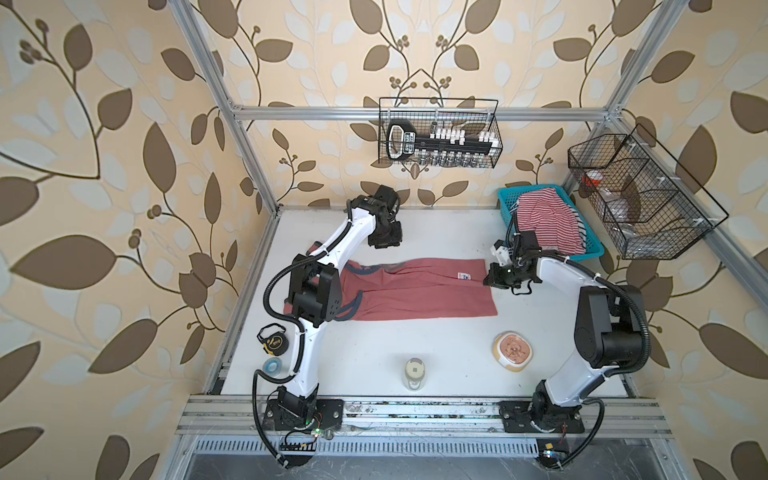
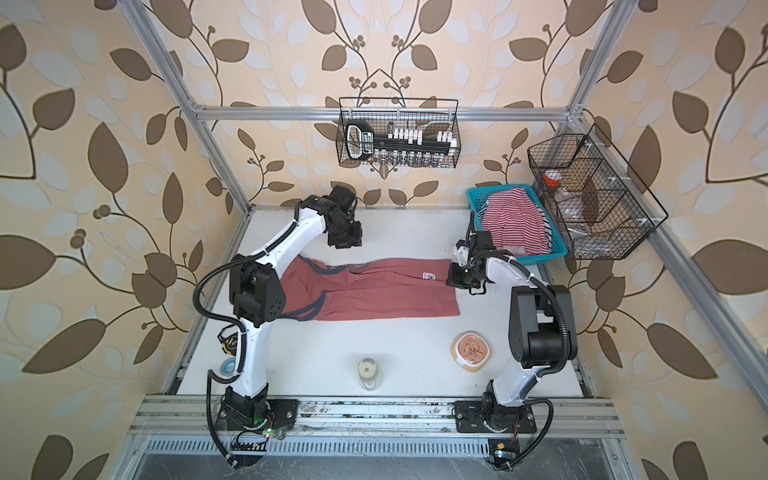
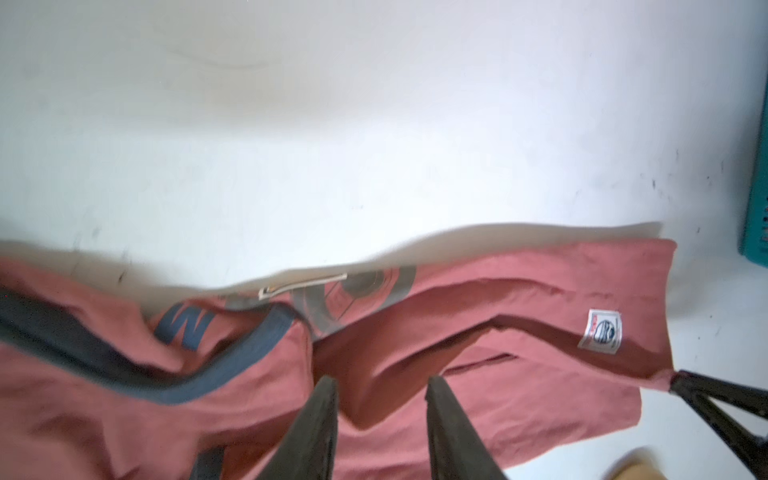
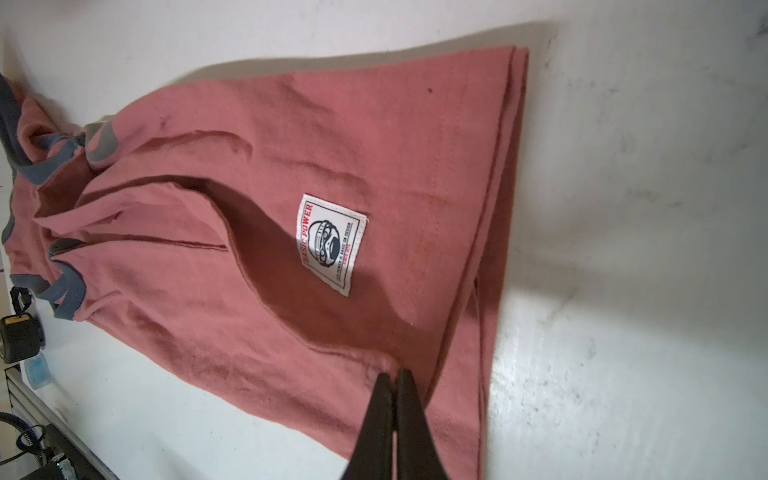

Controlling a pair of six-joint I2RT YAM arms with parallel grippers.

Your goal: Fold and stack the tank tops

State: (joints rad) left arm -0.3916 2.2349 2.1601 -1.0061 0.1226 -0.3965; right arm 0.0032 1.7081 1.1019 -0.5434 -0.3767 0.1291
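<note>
Two tank tops, neither finished: the brick-red top (image 1: 415,295) lies part-folded lengthwise mid-bench (image 1: 374,353), its right hem clamped in the right hand (image 4: 392,374). The left hand (image 3: 382,384), fingers apart and empty, hovers above it. The striped top (image 1: 544,220) sits crumpled in the teal basket (image 1: 503,208), far right, yet to be folded and stacked.

Left arm (image 1: 316,291) blocks my view of the strap end of the red tank top (image 1: 415,291); print (image 3: 365,291) half tucked, unreadable.

My right gripper (image 4: 394,374) pinches the spread tank top (image 1: 415,293) at its right edge; my left gripper (image 3: 380,384) hovers by its back edge. Behind-right: basket (image 1: 505,208) holding second tank top (image 1: 548,220). In front: jar (image 1: 415,372), bowl (image 1: 513,349).
</note>
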